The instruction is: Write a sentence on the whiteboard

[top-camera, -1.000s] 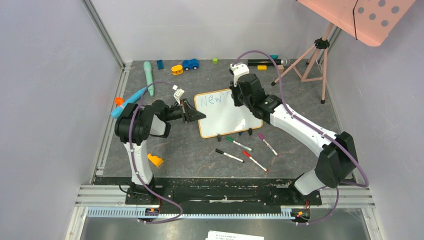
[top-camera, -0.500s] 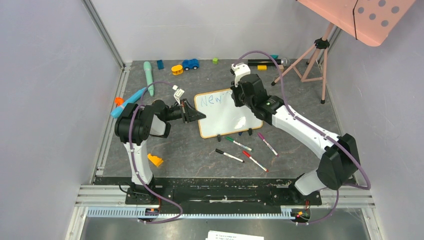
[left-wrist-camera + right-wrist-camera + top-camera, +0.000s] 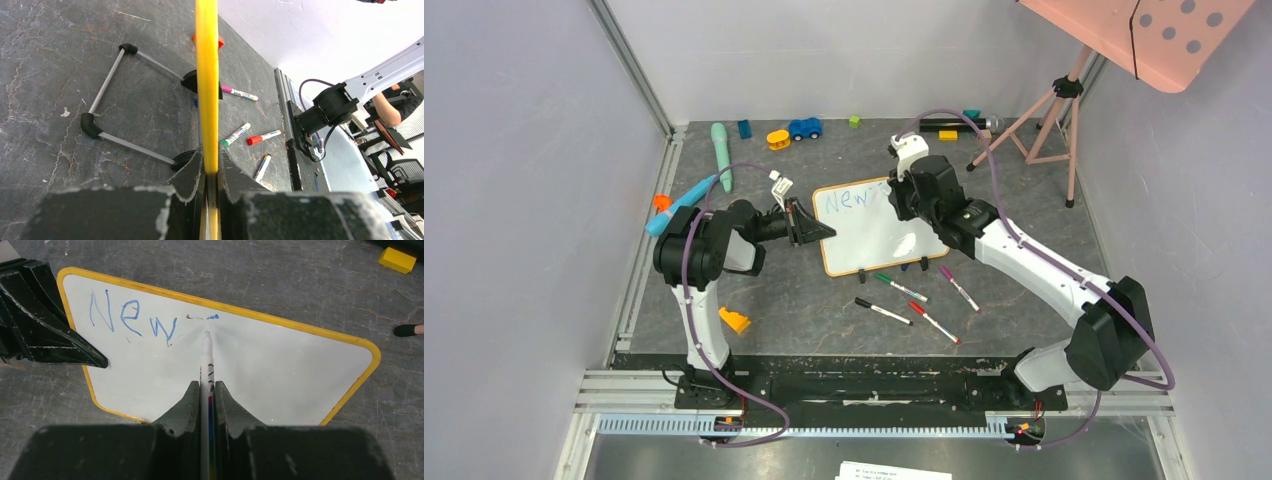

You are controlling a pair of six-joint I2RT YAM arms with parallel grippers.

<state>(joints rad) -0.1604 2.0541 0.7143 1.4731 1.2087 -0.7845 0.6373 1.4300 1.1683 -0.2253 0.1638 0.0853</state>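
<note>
The whiteboard (image 3: 879,235) with its yellow-orange frame stands propped up on the grey table, also in the right wrist view (image 3: 260,370). The sentence reads "New" (image 3: 132,317) in blue, with a short blue dash (image 3: 213,317) right of it. My left gripper (image 3: 819,230) is shut on the board's left edge; its frame (image 3: 207,75) runs between the jaws. My right gripper (image 3: 902,195) is shut on a white marker (image 3: 206,365), whose tip touches the board just below the dash.
Several capped markers (image 3: 914,300) lie in front of the board. Toys line the back edge: blue car (image 3: 804,128), yellow piece (image 3: 778,139), mint handle (image 3: 721,155). A pink tripod (image 3: 1054,110) with a pink dotted panel (image 3: 1154,30) stands back right. An orange piece (image 3: 733,320) lies front left.
My right gripper has moved right along the board's top with the marker, and a short blue stroke now shows after "New". The left gripper has not moved.
</note>
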